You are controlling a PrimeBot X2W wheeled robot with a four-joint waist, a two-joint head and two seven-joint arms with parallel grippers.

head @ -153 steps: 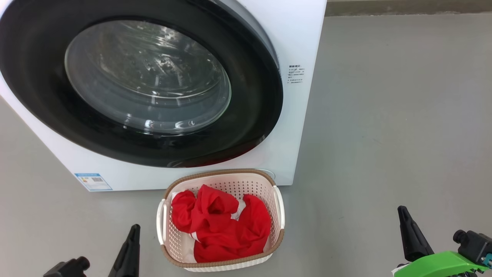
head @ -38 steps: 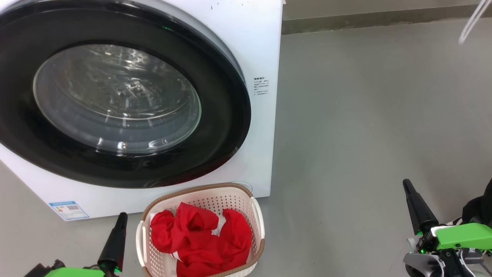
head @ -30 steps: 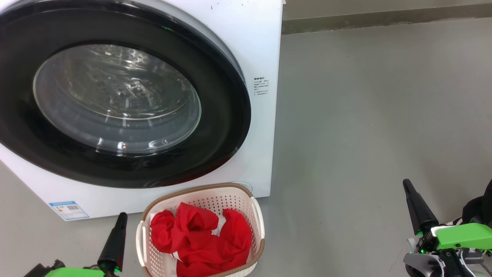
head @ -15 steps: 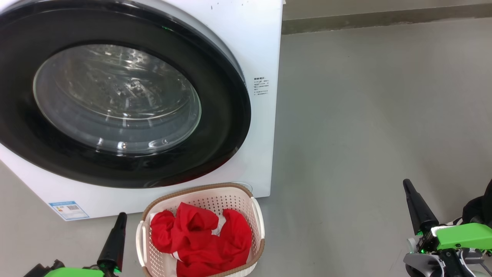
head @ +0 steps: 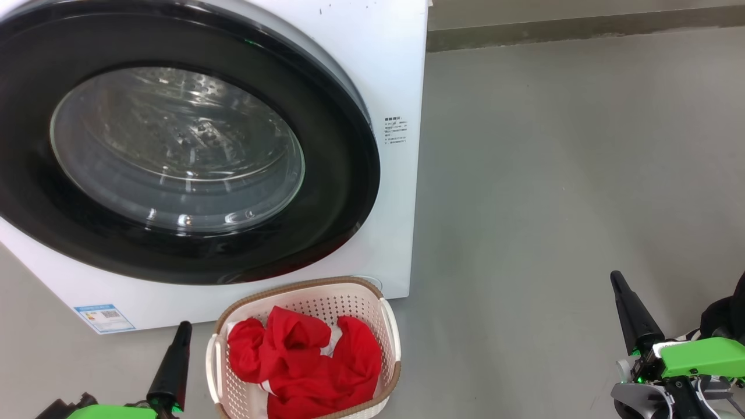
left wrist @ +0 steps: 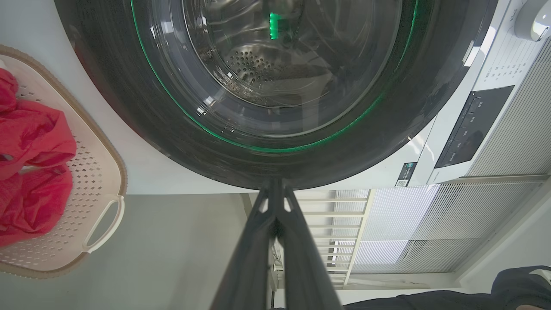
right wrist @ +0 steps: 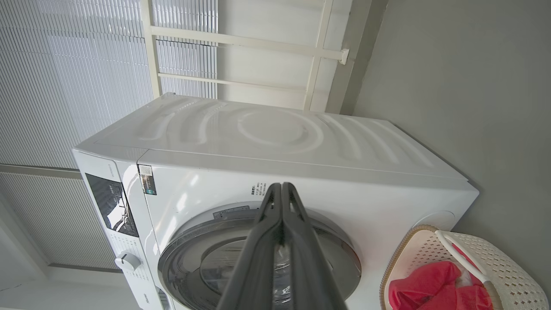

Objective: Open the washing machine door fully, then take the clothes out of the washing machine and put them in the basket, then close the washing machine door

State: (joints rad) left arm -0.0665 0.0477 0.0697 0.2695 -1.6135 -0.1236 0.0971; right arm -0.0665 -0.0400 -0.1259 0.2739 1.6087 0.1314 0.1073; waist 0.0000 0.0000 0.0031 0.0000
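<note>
The white washing machine (head: 396,70) fills the upper left of the head view, and its black-rimmed door (head: 337,221) lies flat against the front, closed. In front of it on the floor stands the basket (head: 389,326) with the red clothes (head: 308,361) heaped inside. My left gripper (head: 185,327) is shut and empty, just left of the basket. My right gripper (head: 614,277) is shut and empty, well off to the right over bare floor. The left wrist view has the door (left wrist: 129,86), the basket (left wrist: 103,172) and the clothes (left wrist: 34,142). The right wrist view has the machine (right wrist: 275,142) and the basket (right wrist: 508,267).
Grey floor (head: 553,174) stretches to the right of the machine up to a wall base (head: 582,26). A blue label sticker (head: 103,317) sits low on the machine's front. A white ribbed wall (right wrist: 64,64) stands behind the machine.
Over the last second nothing has moved. Since about five seconds ago the whole head picture has shifted, so the camera moved; the door stays closed and the clothes stay in the basket.
</note>
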